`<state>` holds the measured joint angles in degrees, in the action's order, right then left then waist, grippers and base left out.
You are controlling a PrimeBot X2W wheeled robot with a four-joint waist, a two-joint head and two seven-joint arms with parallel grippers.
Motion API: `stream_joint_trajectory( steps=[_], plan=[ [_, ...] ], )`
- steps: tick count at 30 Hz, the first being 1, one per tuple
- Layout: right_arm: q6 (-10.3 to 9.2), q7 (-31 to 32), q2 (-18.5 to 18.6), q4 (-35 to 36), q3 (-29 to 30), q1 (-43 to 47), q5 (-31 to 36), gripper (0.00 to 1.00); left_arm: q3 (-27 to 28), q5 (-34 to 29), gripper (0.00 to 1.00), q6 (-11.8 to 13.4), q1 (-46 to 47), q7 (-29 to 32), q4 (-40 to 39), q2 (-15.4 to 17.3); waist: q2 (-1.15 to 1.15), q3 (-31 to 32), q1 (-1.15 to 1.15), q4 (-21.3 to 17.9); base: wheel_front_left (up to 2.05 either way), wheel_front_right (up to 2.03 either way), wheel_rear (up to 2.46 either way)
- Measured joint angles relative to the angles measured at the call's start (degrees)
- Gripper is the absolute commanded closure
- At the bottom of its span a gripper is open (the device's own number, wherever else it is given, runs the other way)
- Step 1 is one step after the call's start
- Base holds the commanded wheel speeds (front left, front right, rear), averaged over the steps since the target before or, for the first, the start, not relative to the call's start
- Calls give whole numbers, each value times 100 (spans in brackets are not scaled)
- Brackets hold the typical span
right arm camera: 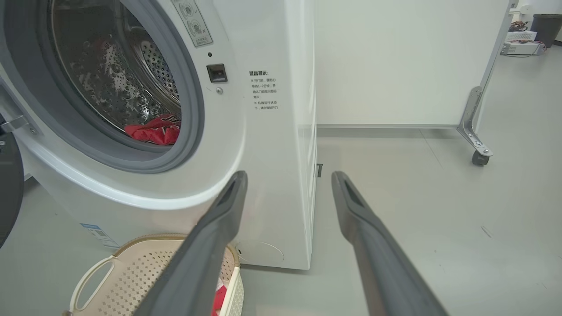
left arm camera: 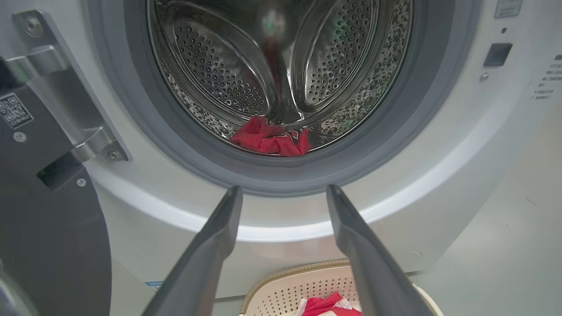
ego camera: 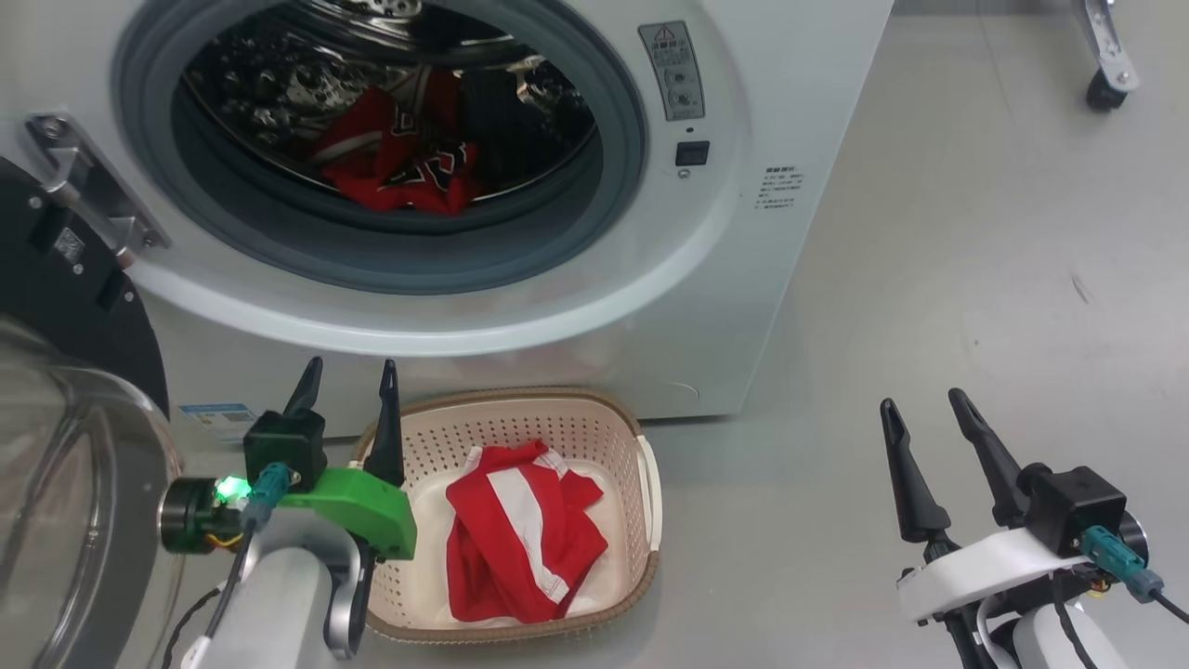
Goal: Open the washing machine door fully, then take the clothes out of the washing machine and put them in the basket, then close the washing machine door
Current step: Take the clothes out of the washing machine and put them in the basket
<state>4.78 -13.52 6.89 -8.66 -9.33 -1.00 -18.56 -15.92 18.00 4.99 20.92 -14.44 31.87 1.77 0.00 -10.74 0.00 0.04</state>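
The white washing machine (ego camera: pixel 762 279) stands with its door (ego camera: pixel 65 446) swung wide to the left, glass bowl facing me. Red clothes (ego camera: pixel 399 163) lie in the steel drum; the wrist views show them at the drum's bottom (left arm camera: pixel 270 139) (right arm camera: pixel 153 129). The cream basket (ego camera: pixel 641 455) sits on the floor below the porthole with one red-and-white garment (ego camera: pixel 520 534) in it. My left gripper (ego camera: pixel 348 381) is open and empty above the basket's left rim, fingers pointing at the machine front (left arm camera: pixel 283 193). My right gripper (ego camera: pixel 924 409) is open and empty over bare floor, right of the machine (right arm camera: pixel 287 177).
Grey floor (ego camera: pixel 975 279) spreads to the right of the machine. A castor wheel on a metal leg (ego camera: pixel 1105 88) stands at the far right, under a white panel (right arm camera: pixel 395 61). The door's steel hinge (ego camera: pixel 84 181) juts out at the porthole's left.
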Motion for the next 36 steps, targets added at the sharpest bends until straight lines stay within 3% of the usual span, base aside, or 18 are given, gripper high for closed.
stream_joint_trajectory(
  steps=[21,36],
  plan=[
    [-232,115,-54,104,-143,694,55,0,15,-265,0,109,-1640,0,-1202,226,0,1144,0,304,0,0,0],
    [-344,223,-54,336,-143,863,55,0,31,-335,0,125,-2073,51,-1874,235,0,1172,0,214,0,0,0]
  ],
)
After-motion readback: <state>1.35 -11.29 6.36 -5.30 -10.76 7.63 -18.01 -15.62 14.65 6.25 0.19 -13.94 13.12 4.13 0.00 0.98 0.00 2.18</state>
